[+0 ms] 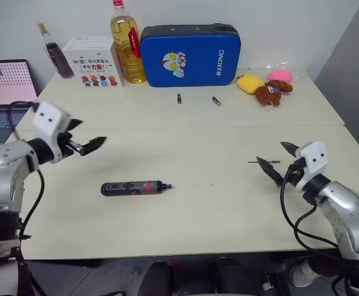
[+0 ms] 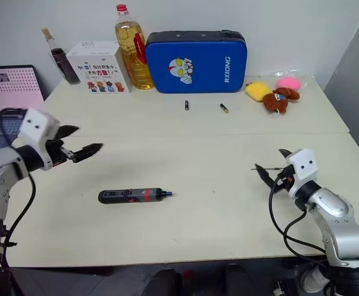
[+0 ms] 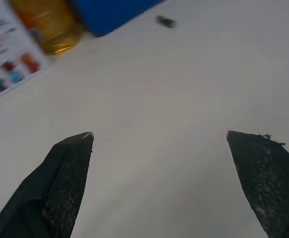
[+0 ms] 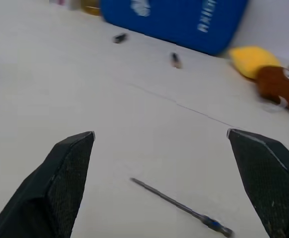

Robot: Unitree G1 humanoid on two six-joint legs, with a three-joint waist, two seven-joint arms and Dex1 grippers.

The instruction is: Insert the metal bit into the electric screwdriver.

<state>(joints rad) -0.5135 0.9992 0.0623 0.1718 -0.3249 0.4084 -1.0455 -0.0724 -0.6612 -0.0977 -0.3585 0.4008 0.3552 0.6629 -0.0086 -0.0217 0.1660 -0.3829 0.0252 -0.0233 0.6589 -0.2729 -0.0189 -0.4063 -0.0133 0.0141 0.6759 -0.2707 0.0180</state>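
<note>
The electric screwdriver (image 1: 133, 188) lies flat on the near half of the cream table (image 1: 185, 142), dark with a red band, its nose pointing right. The metal bit (image 1: 263, 161), a thin dark rod, lies on the table at the right. It also appears in the right wrist view as the bit (image 4: 179, 207), between and just ahead of the open fingers. My right gripper (image 1: 280, 161) hovers open right beside the bit, holding nothing. My left gripper (image 1: 88, 135) hangs open and empty above the table, up and to the left of the screwdriver.
Along the back edge stand a blue case (image 1: 190, 54), an oil bottle (image 1: 127, 43), a printed box (image 1: 93, 61) and a dark bottle (image 1: 56, 52). Two stubby dark cylinders (image 1: 179, 98) (image 1: 216, 101) lie before the case. Plush toys (image 1: 272, 86) sit back right, a laptop (image 1: 4, 86) at left.
</note>
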